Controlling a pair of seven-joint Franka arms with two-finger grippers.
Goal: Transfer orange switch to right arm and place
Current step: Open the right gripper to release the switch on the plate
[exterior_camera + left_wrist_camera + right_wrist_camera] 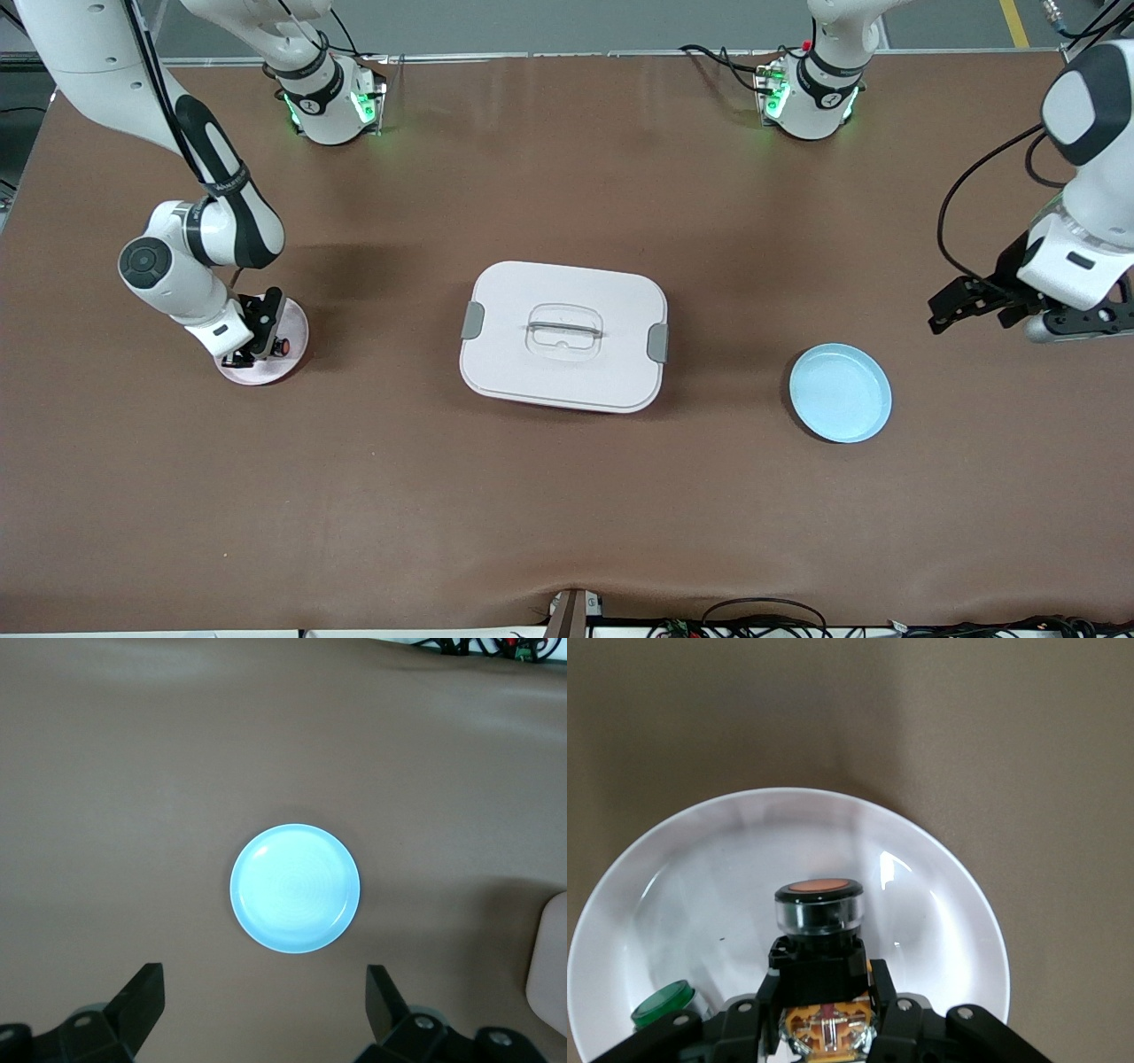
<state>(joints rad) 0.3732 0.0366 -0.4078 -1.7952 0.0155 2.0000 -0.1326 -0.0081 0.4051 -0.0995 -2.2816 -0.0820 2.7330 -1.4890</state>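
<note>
Placing step: the right gripper (828, 1014) – jaws pinching the small black orange-buttoned switch (819, 935) – sits in the pinkish-white round dish (292, 341); next, release. The left gripper (266, 1001) is drawing away, jaws spread, near the pale-blue plate (295, 889).

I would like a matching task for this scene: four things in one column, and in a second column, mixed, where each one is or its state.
Things:
1. orange switch
2. blue plate
3. white lidded box
4. left gripper

Places or states:
A. middle of the table
B. open, above bare table
C. held over the white plate
D. empty, toward the left arm's end

Pairs: 1-C, 2-D, 3-A, 4-B
</note>
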